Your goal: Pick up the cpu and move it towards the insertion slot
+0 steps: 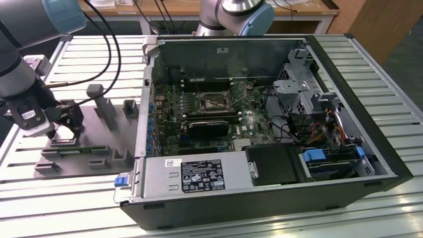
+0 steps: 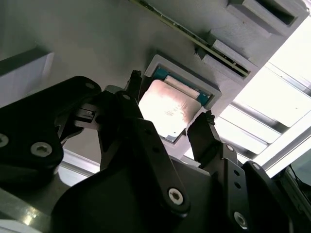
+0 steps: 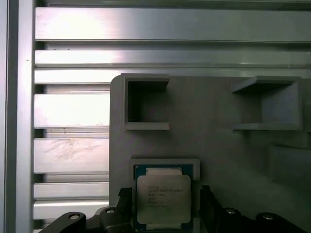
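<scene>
Small flat square cpu [image 3: 164, 201], silvery metal top with a green rim, lies flat in a framed recess near one edge of the grey plastic fixture plate [image 3: 218, 145], well apart from the silver-framed square insertion slot [image 1: 213, 101]. Black gripper [image 2: 170, 99] straddles it, jaws released, a finger beside each of two opposite sides. Judgement: the grasp wants the fingers centred and level, closing evenly, lest the chip tilt in its recess.

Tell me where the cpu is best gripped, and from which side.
Best by two opposite edges, from straight above: the cpu lies flat in a recess of the grey tray, top face up. The gripper hangs over it, jaws open astride those edges.
</scene>
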### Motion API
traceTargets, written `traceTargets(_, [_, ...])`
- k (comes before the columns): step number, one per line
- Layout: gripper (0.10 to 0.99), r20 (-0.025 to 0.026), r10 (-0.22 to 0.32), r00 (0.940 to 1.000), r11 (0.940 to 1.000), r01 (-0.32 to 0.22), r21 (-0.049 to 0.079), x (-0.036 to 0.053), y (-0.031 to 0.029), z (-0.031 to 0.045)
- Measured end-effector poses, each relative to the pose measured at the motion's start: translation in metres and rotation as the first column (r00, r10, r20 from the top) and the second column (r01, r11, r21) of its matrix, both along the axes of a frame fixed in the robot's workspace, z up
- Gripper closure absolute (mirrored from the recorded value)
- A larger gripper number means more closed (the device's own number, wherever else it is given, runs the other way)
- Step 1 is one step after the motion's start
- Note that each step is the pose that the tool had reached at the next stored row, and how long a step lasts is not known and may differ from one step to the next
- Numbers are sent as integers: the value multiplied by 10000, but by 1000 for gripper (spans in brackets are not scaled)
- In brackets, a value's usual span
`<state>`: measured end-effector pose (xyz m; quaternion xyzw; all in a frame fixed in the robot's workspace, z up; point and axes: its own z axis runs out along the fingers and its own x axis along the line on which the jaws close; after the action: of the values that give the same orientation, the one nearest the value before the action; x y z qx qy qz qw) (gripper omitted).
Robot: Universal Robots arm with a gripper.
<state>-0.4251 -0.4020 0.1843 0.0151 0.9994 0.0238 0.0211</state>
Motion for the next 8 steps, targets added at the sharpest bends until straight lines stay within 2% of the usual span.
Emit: traceTargets(8, [424,0,-31,10000,10000,31,0,0,0,-16])
